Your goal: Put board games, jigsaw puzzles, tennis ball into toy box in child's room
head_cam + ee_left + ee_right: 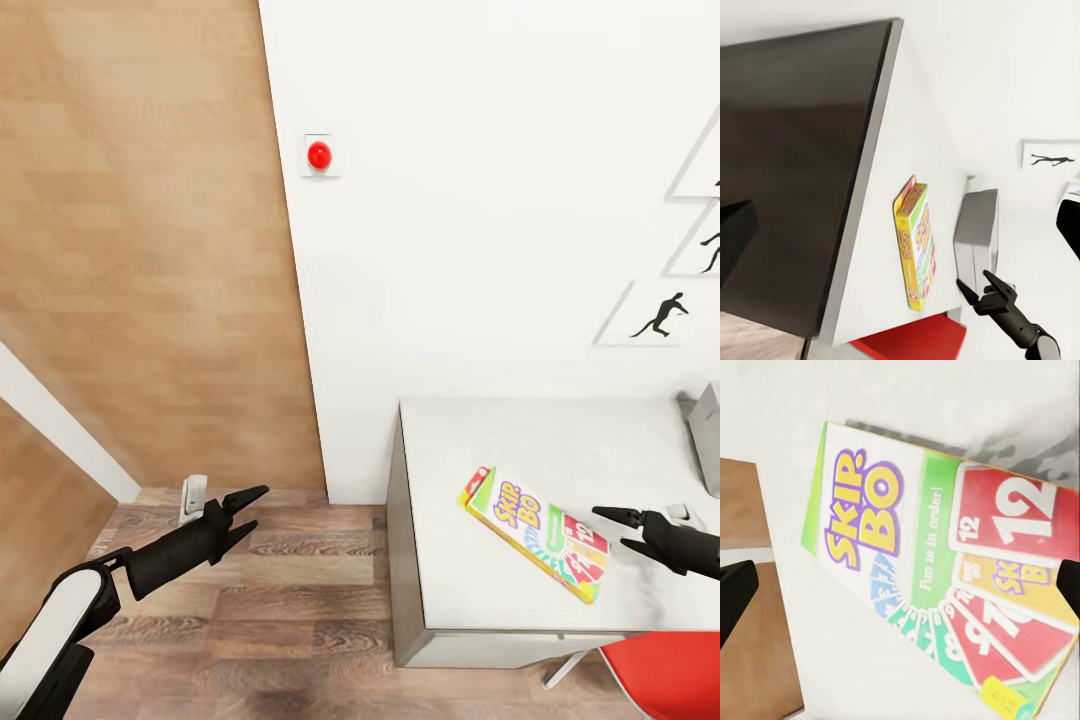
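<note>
One board game, a small yellow, green and red "Skip-Bo" box (535, 535), lies flat near the front of the pale grey table (470, 440). The right wrist view shows the box (945, 577) close up, between that gripper's spread fingertips (736, 589). My right gripper (625, 530) hovers open at the box's right end, holding nothing. My left gripper (247, 508) hangs open over the wood floor, left of the table. The toy box (706, 425) is a pale grey bin at the right edge. In the left wrist view the toy box (977, 232) stands beyond the game box (917, 244).
A red chair (668, 675) stands at the table's front right corner. A white wall with a red button (319, 155) and human silhouette pictures (660, 315) rises behind the table. A wooden door (150, 250) fills the left. A small white object (193, 497) sits on my left gripper.
</note>
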Available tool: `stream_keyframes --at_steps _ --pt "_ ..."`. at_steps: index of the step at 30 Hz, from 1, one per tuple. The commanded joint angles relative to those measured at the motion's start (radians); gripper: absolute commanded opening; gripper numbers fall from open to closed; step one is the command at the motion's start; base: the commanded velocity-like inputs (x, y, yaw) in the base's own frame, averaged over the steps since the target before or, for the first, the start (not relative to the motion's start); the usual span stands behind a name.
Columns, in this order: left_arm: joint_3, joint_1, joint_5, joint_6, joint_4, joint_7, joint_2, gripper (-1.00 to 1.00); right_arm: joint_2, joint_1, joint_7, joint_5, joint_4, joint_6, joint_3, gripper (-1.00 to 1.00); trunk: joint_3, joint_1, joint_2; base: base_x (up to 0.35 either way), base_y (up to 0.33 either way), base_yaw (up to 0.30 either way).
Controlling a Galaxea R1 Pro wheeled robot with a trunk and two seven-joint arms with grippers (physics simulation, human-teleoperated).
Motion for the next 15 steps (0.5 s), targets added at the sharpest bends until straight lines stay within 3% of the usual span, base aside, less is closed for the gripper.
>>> stream_keyframes --at_steps 1,15 --pt "0.0 -0.001 0.01 0.003 -0.001 0.01 0.0 1.0 -0.001 0.002 0.008 0.007 0.0 0.005 -0.002 1.0 -0.002 0.0 -0.002 -0.102 0.0 0.0" --pt "-0.001 -0.001 0.013 0.004 -0.002 0.01 0.0 1.0 -0.006 0.012 0.007 0.009 0.0 0.005 -0.009 1.0 -0.002 0.0 -0.002 -0.103 0.0 0.0"
